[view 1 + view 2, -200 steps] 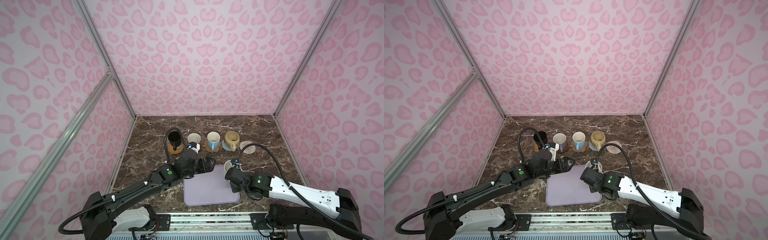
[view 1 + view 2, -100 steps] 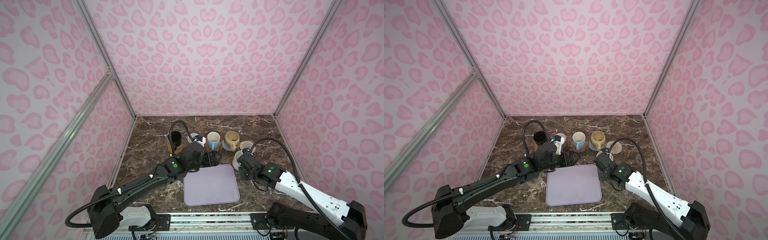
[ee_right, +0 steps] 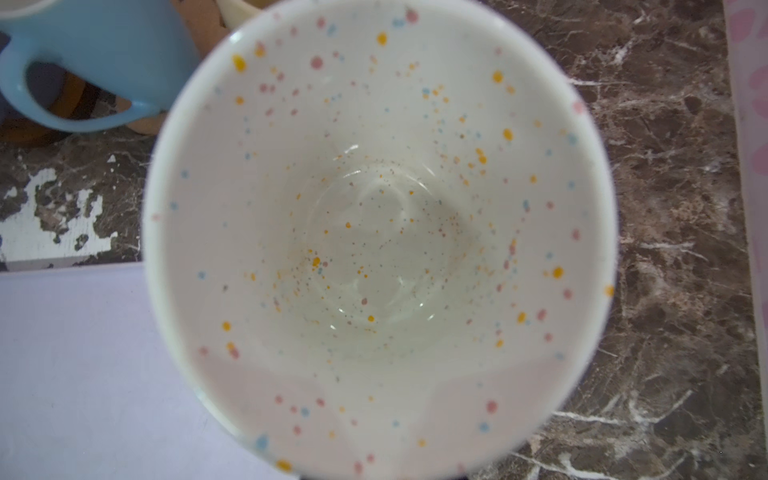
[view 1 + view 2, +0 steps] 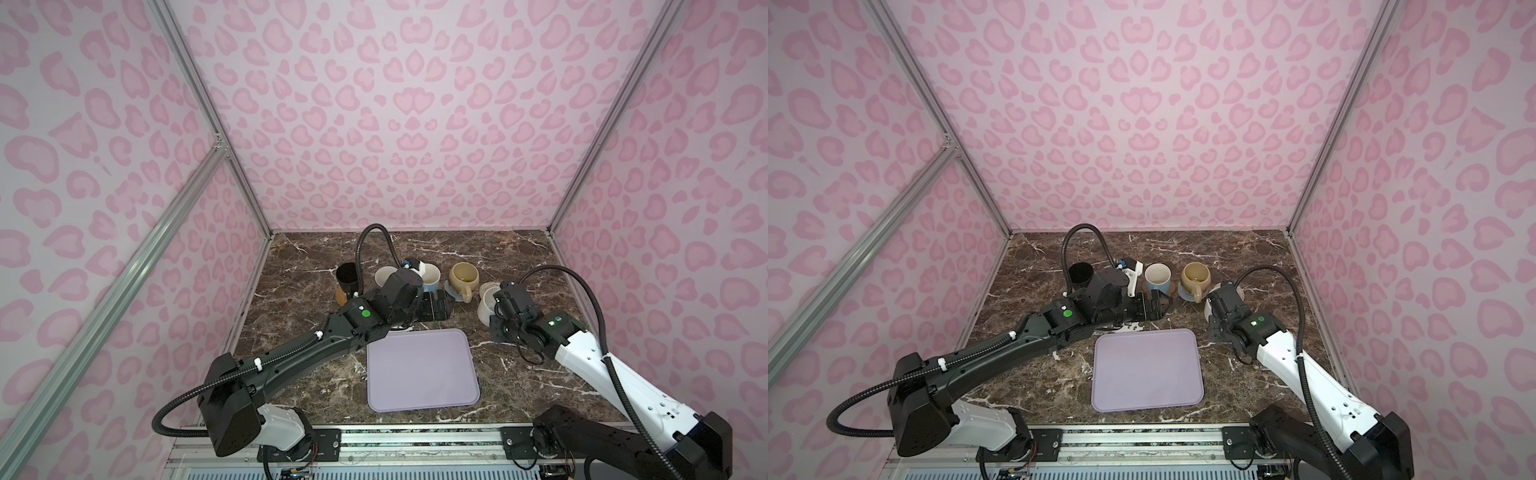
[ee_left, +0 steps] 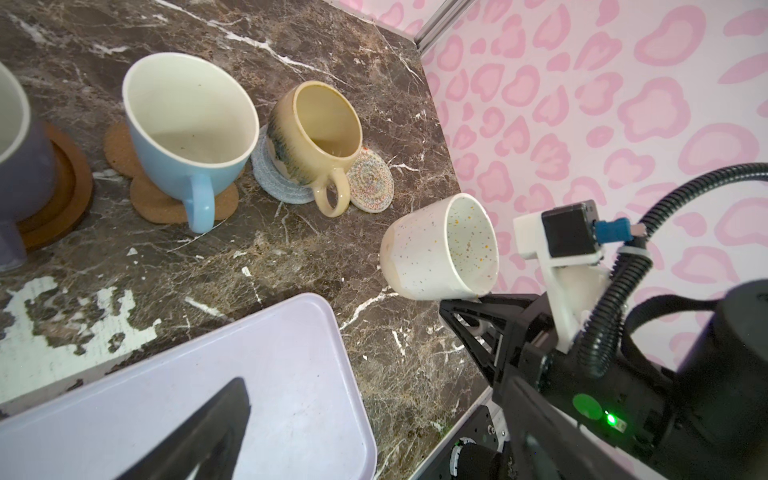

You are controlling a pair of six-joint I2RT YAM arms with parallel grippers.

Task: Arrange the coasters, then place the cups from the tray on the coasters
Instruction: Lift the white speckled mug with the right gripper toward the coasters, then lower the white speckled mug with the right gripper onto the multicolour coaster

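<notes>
Field notes, table (image 4: 309, 266) of dark marble, pink patterned walls all round

- We log a row of mugs across the middle of both top views. From the left: black mug (image 4: 348, 275) on rattan mat (image 4: 340, 296), then lavender mug (image 4: 383, 275), half hidden behind the left arm, on brown mat (image 5: 68, 183). Next come blue mug (image 4: 433, 277) on paw mat (image 5: 153, 203) and yellow mug (image 4: 463, 276) on grey mat (image 5: 266, 174). All four stand upright
- Cream mat (image 5: 374, 183) lies at the right end of the row, just beside the grey mat. Most of its top is hidden in both top views, and the yellow mug's handle reaches over the grey mat's edge
- Tray (image 4: 422, 370) lies flat at lower centre of both top views
- Right pincer (image 5: 478, 297) is closed narrow on speckled mug (image 5: 440, 247), gripping it from the side. The exact grip point is hidden from us. The mug is tilted and sits right of centre, just below the cream mat and right of the tray's upper right corner. We cannot tell whether its base touches the table
- Left pincer (image 4: 439, 306) stands wide and holds nothing. It is at centre frame, between the blue mug and the tray's upper edge
</notes>
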